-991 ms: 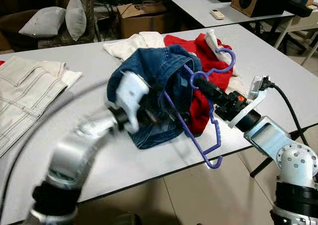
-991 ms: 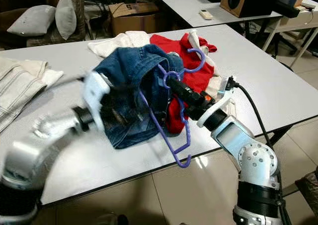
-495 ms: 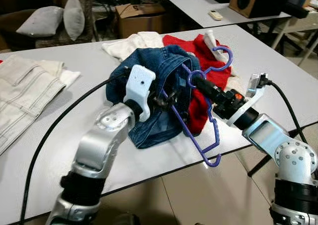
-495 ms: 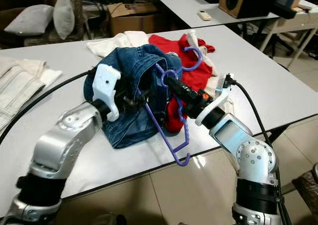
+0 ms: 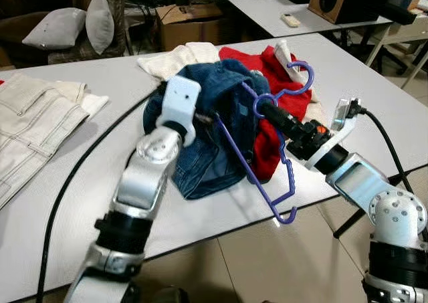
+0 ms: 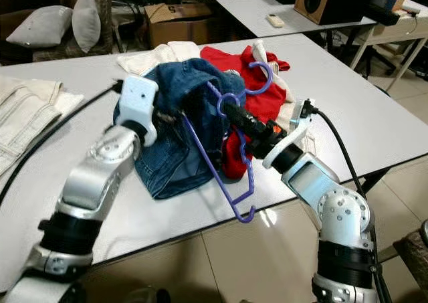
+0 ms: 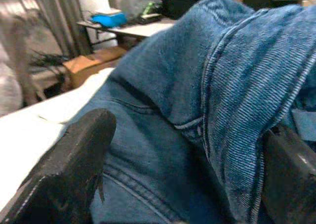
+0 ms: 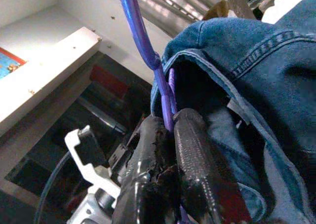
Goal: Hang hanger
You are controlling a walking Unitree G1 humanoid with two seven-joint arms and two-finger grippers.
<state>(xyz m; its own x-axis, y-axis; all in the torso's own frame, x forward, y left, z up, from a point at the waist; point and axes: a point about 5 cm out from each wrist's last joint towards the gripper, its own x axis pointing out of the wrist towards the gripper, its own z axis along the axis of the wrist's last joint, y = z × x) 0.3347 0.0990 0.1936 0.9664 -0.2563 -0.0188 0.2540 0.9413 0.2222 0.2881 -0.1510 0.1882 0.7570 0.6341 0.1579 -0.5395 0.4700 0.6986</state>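
Dressing stage: right gripper pinches purple hanger; left gripper, spread around denim garment, must tug it over

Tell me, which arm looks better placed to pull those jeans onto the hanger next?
Probably the left. Its left gripper is open around the denim jeans, while the right gripper is shut on the purple hanger.
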